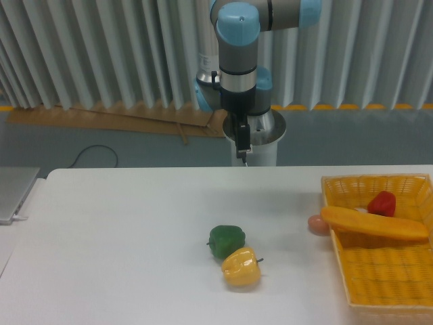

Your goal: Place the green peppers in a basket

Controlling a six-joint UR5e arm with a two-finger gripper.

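White table [135,230], carrying the peppers, the basket and the small round object. Green pepper [226,241]: one, glossy dark green, lumpy, resting on the table near its middle, free of any grip. Yellow pepper [241,267]: one, similar in bulk, lying just in front and to the right of the green one, the two touching or very nearly so. Basket [338,267]: shallow, rectangular, yellow-orange weave, at the right edge of the table, well apart from the green pepper. Contents of basket: a small red pepper [382,203] toward the far end, and a long orange item [375,224] laid across it, one end resting on the left rim and sticking out over it. Small pinkish-brown round object [317,225]: on the table just outside the basket's left rim, beside the protruding end of the orange item. Robot arm [237,40]: grey with light-blue joints, reaching down at the far side of the table. Gripper [242,150]: dark, narrow, held above the table's far edge, well apart from both peppers; whether the jaws are apart or together cannot be told at this size. Grey flat object [13,193]: at the left edge of the view, partly cut off.
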